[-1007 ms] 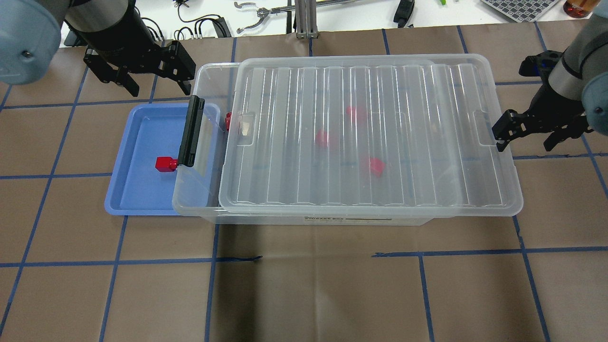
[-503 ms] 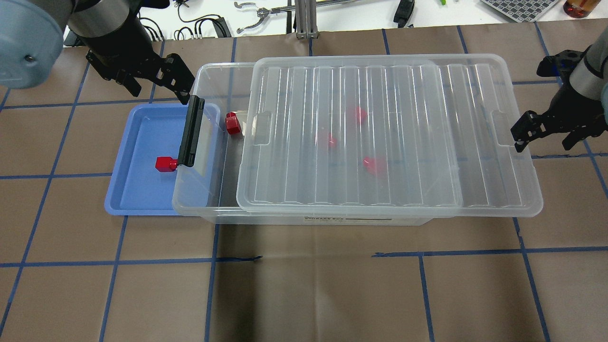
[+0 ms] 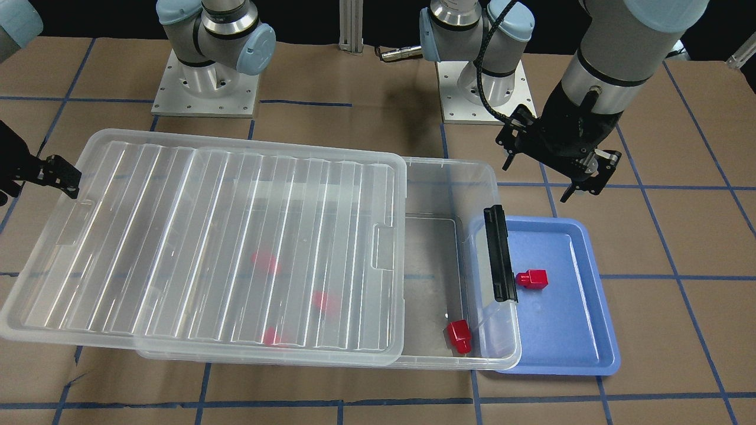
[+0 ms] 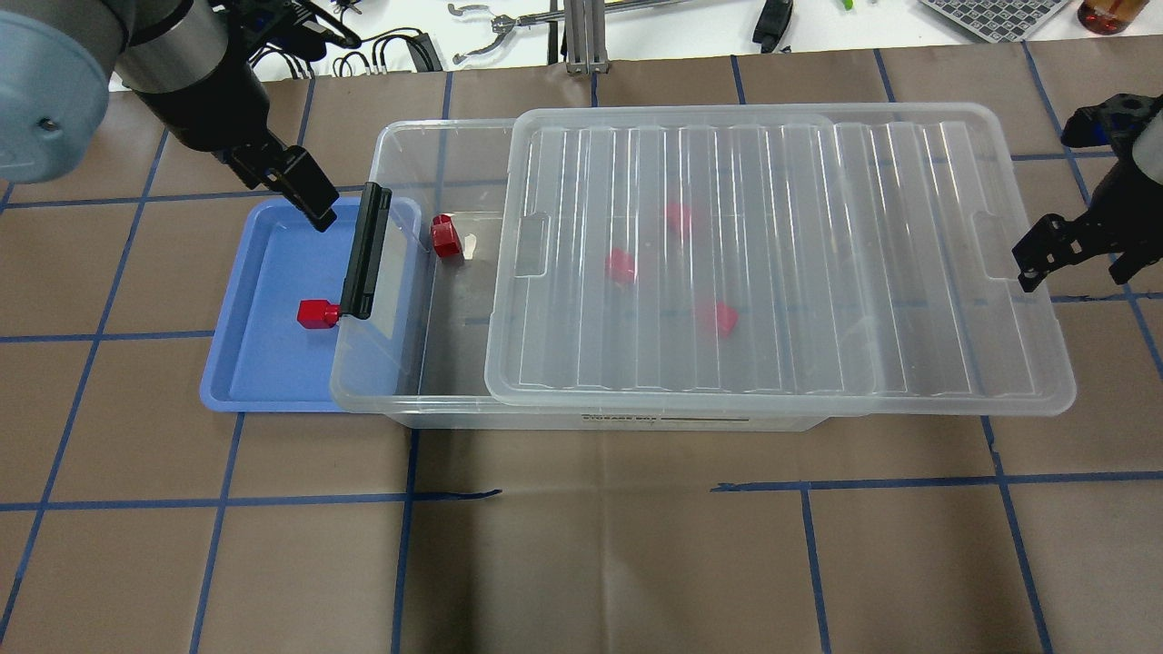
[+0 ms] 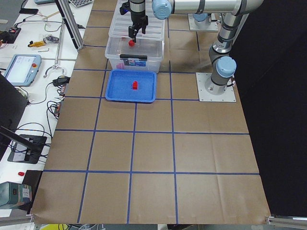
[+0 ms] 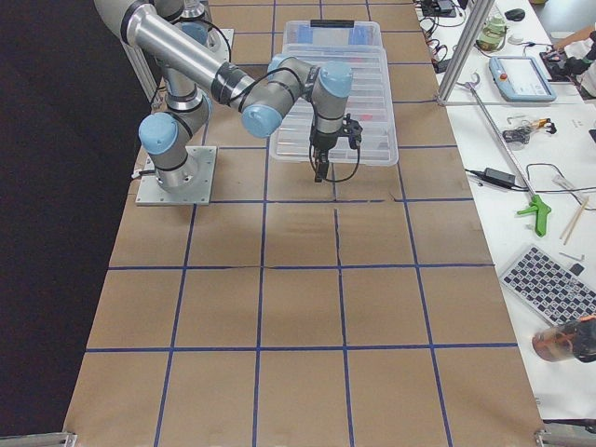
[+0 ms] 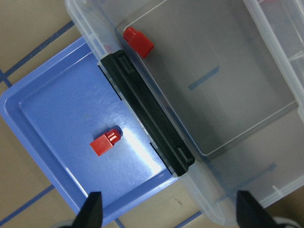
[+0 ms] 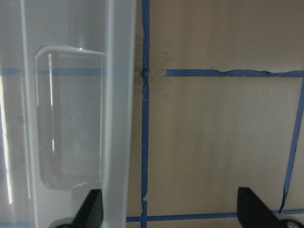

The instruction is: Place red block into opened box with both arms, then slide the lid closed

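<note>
Red block (image 4: pixel 316 313) lies in the blue tray (image 4: pixel 263 386), near the box's (image 4: pixel 400 145) black latch (image 4: pixel 363 254). You see the lid (image 4: pixel 781 254) overhanging the box's right end, with the left end uncovered. Your left gripper (image 7: pixel 171 213) hovers over the tray, fingers spread and empty. Your right gripper (image 8: pixel 171 213) is at the lid's end, fingers apart.

five red blocks (image 4: pixel 315 313) (image 4: pixel 445 236) (image 4: pixel 679 218) (image 4: pixel 621 265) (image 4: pixel 718 318), one box (image 4: pixel 545 420), one lid (image 4: pixel 909 272)
</note>
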